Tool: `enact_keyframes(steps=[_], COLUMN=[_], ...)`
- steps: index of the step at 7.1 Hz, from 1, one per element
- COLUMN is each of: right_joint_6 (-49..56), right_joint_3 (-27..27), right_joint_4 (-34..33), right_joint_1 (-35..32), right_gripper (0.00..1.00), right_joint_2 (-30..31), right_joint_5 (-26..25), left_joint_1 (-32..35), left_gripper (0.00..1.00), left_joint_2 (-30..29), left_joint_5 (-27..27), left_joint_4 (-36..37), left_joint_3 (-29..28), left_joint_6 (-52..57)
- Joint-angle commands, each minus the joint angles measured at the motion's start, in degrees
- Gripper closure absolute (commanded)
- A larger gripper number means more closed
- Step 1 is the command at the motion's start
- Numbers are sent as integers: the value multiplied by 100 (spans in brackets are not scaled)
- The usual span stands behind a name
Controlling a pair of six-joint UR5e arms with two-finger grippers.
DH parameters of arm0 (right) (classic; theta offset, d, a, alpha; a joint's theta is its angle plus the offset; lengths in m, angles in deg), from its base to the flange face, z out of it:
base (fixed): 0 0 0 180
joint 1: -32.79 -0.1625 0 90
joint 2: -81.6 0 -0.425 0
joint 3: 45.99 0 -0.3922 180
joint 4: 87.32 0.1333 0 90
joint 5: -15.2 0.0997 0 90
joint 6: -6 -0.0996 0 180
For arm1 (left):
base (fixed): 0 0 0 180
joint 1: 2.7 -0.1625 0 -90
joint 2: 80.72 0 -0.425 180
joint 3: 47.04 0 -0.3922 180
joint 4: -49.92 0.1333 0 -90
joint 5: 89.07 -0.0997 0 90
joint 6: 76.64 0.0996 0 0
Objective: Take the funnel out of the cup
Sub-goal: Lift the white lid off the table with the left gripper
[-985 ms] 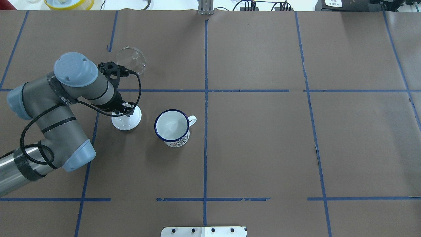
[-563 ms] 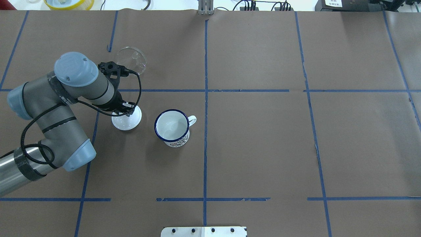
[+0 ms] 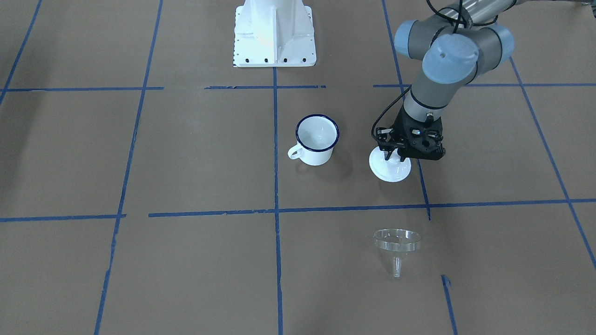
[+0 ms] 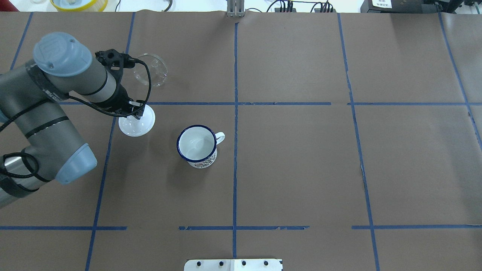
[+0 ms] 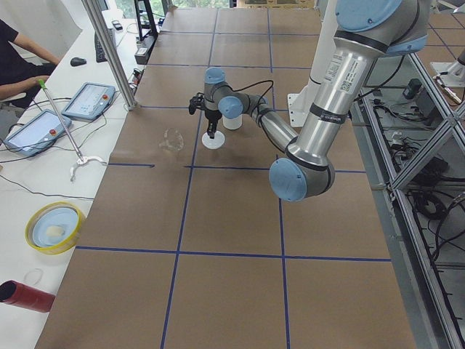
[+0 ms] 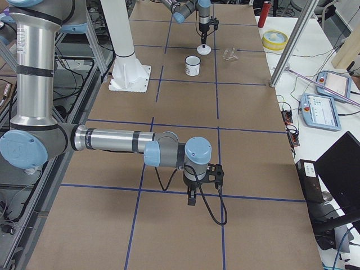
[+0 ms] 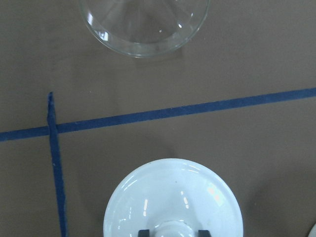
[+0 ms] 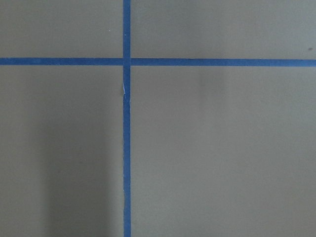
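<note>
The clear funnel (image 4: 151,70) lies on its side on the brown paper, apart from the cup; it also shows in the front view (image 3: 397,243) and the left wrist view (image 7: 143,24). The white cup (image 4: 197,145) with a dark blue rim stands upright and empty, also in the front view (image 3: 316,139). My left gripper (image 4: 138,111) is shut on the knob of a white round lid (image 4: 136,123), between cup and funnel; the wrist view shows the lid (image 7: 173,195) with the jaws either side of its knob. My right gripper (image 6: 191,198) hangs far from these things; I cannot tell its state.
Blue tape lines (image 4: 235,113) divide the paper into squares. The white robot base (image 3: 274,32) stands at the robot's side of the table. A yellow-rimmed bowl (image 5: 52,227) and tablets (image 5: 87,100) sit on the side bench, where an operator sits.
My left arm has moved up, raising the white lid. Cup and funnel have not moved.
</note>
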Motion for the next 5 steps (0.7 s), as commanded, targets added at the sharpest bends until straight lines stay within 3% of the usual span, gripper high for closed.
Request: enact_keyframes(steps=[1,3,5], right_joint_6=[0,0,0], right_joint_3=[0,0,0], right_joint_4=[0,0,0], right_joint_1=[0,0,0], right_gripper=[0,0,0], right_joint_2=[3,3,3], right_joint_5=[0,0,0], left_joint_1=[390,357,-334], left_gripper=[100,100,100], left_joint_2=[-435,-1077,-1569], left_joint_5=[32,338,287], left_joint_4=[1677,2359,2318], left_joint_3=[1045,1128,805], left_joint_6=[138,-368,-1449])
